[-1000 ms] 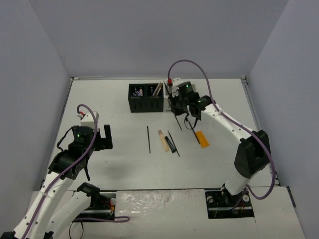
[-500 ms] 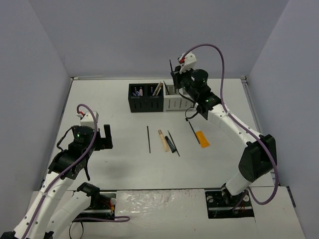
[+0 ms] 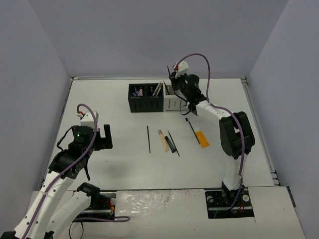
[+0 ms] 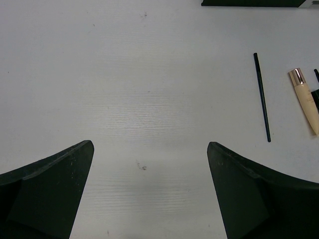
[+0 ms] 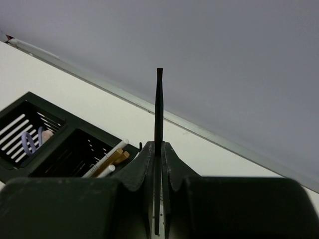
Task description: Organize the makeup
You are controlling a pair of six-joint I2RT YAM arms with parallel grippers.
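My right gripper (image 3: 173, 79) hovers over the back of the white organizer (image 3: 178, 103), shut on a thin black pencil (image 5: 158, 107) that points upward. Loose makeup lies mid-table: a thin black pencil (image 3: 148, 139), a tan tube (image 3: 163, 140), a small black tube (image 3: 171, 145), another black pencil (image 3: 192, 132) and a flat orange tube (image 3: 201, 138). The black organizer (image 3: 145, 98) holds lilac-handled scissors (image 5: 31, 141) and white and tan pencils (image 5: 107, 159). My left gripper (image 3: 106, 137) is open above bare table at the left, well apart from the black pencil (image 4: 262, 97) and the tan tube (image 4: 305, 99).
The two organizers stand side by side at the back of the white table (image 3: 109, 99). Grey walls enclose the table on three sides. The right arm (image 3: 234, 132) stretches along the table's right half, with a purple cable looped above it.
The right gripper has lifted the black pencil it already held and swung it upright over the white organizer. The left arm has stayed put.
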